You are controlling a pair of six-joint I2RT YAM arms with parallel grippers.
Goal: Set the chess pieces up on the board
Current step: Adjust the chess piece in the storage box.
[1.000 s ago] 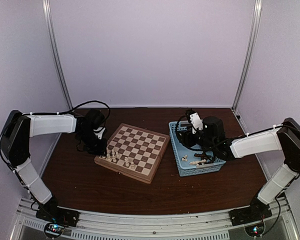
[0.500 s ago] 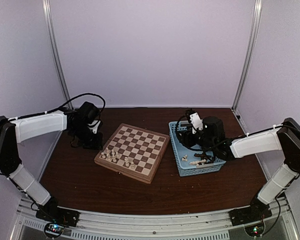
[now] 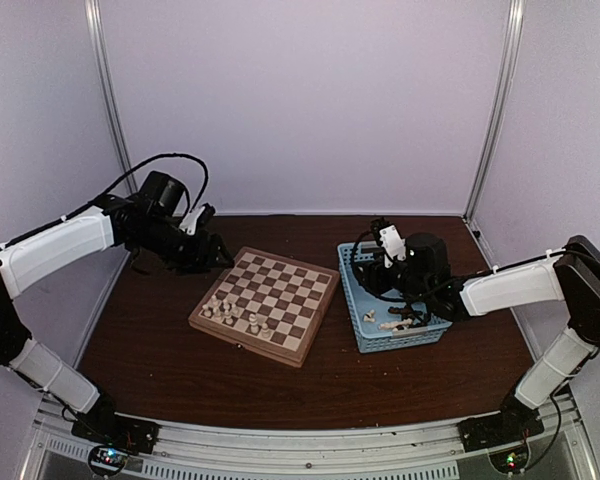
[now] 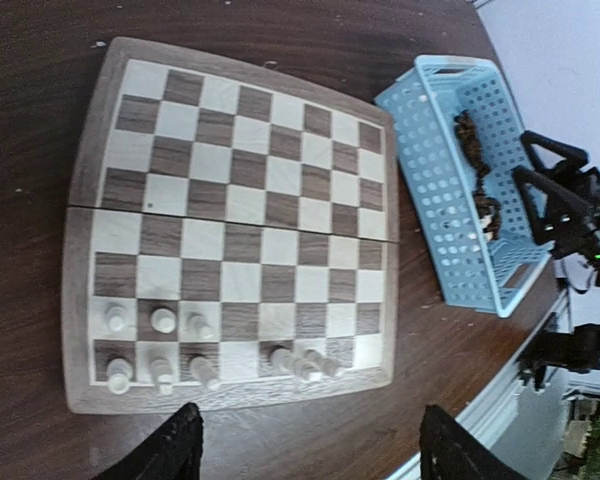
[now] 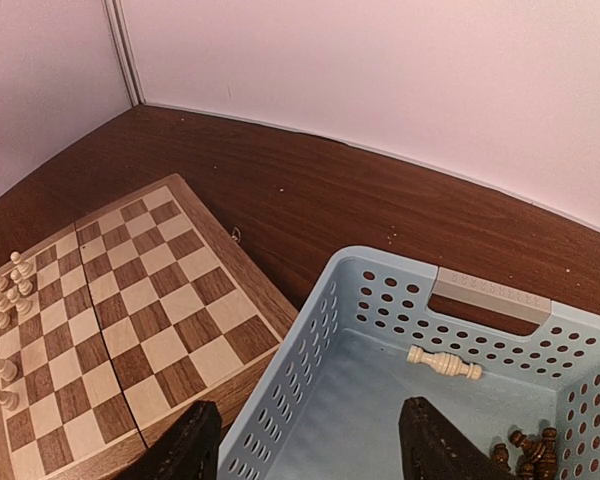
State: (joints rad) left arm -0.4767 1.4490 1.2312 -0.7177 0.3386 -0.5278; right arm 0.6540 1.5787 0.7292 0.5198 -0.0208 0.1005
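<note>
**While the cream pieces are crowding one corner of the board, both grippers are hanging open**

Top view. While the board, a thick square of tan and brown checks with a light wood rim, is lying at an angle on the dark table, the cream chess pieces are clustering along its near-left edge. The left gripper is hovering just off the board's far-left corner, its arm stretching in from the left. The right gripper is hanging over the light-blue basket, which is sitting just beside the board's right edge.

Left wrist view. The camera is looking straight down on the board. The chess pieces are occupying the two rows nearest the fingers; those toward the middle are standing upright. The left gripper is showing both fingertips wide apart with nothing between them. Dark pieces are lying in the basket.

Right wrist view. The right gripper is holding its jaws apart and empty above the basket. One cream piece is lying on its side on the basket floor, and dark pieces are heaping in a corner. The board is lying close by.
</note>
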